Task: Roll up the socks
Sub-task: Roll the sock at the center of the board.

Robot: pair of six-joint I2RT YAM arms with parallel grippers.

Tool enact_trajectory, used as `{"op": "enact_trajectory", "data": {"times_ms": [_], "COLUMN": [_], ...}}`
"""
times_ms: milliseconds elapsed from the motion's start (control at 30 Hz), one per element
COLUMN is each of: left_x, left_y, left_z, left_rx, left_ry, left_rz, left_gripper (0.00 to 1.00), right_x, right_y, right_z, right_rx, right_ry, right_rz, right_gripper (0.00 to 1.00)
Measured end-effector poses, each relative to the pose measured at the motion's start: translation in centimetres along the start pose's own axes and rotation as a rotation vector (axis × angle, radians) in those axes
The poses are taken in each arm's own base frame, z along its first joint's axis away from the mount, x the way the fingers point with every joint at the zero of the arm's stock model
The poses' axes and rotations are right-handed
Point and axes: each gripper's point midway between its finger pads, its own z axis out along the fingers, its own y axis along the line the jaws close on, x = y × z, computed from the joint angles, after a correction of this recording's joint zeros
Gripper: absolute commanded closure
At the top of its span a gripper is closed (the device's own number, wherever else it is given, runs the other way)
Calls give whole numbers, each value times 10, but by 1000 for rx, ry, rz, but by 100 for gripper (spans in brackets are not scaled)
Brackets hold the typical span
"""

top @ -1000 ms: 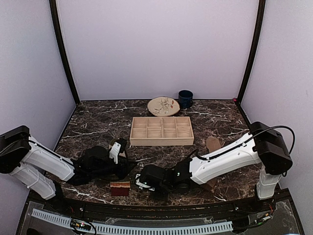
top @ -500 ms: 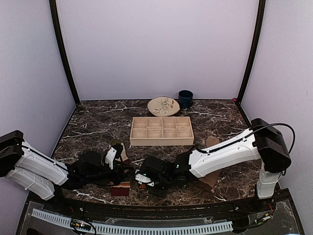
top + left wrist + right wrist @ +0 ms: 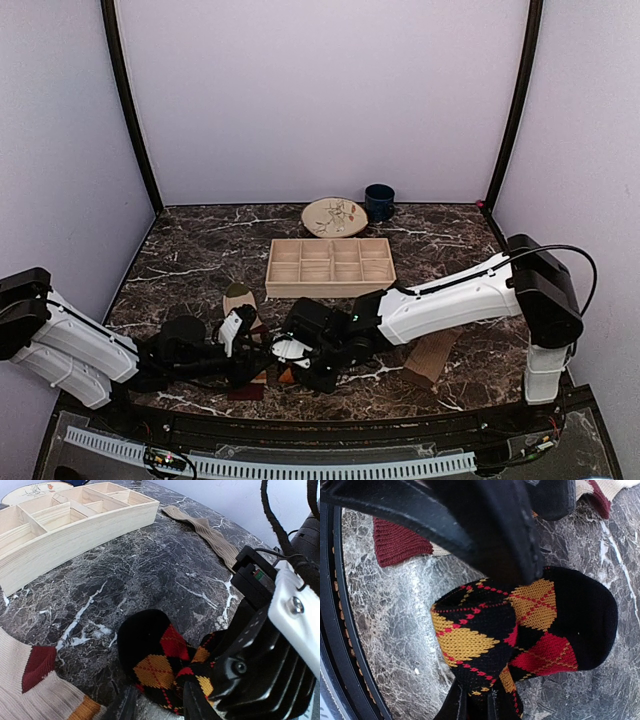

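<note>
The black sock with red and orange argyle diamonds (image 3: 540, 630) lies folded on the marble near the front edge (image 3: 285, 376). My right gripper (image 3: 476, 702) is shut on its bunched end (image 3: 291, 362). My left gripper (image 3: 161, 706) faces it from the left (image 3: 260, 352), open, with one finger on each side of the sock's fold (image 3: 155, 657). The striped beige sock (image 3: 240, 300) lies just left of them, its maroon band (image 3: 35, 664) beside the left fingers and its maroon cuff (image 3: 395, 542) by the table edge. The tan ribbed sock (image 3: 432, 358) lies to the right (image 3: 205, 530).
A wooden compartment tray (image 3: 330, 267) sits mid-table (image 3: 65, 530). Behind it stand a patterned plate (image 3: 335, 216) and a dark blue mug (image 3: 379, 202). The table's black front rim (image 3: 340, 630) runs close to the right gripper. Both arms crowd together at the front centre.
The right gripper has barely shifted, still holding the black sock near the front edge. The left arm has moved toward the front edge, its jaws a little wider.
</note>
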Motion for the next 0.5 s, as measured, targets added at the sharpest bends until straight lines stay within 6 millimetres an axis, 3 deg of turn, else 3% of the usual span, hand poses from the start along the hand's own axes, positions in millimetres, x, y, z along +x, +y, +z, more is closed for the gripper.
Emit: {"op": "enact_trajectory", "data": {"times_ms": [500], "left_x": [4], "left_y": [-13], "left_z": [-1], "left_rx": [48], "left_ry": [15], "left_rz": [40], "left_gripper": [58], "right_x": [-6], "right_y": [8], "right_z": [1], "right_rx": [-121], "right_ry": [26], "right_rz": [14], "right_gripper": [99]}}
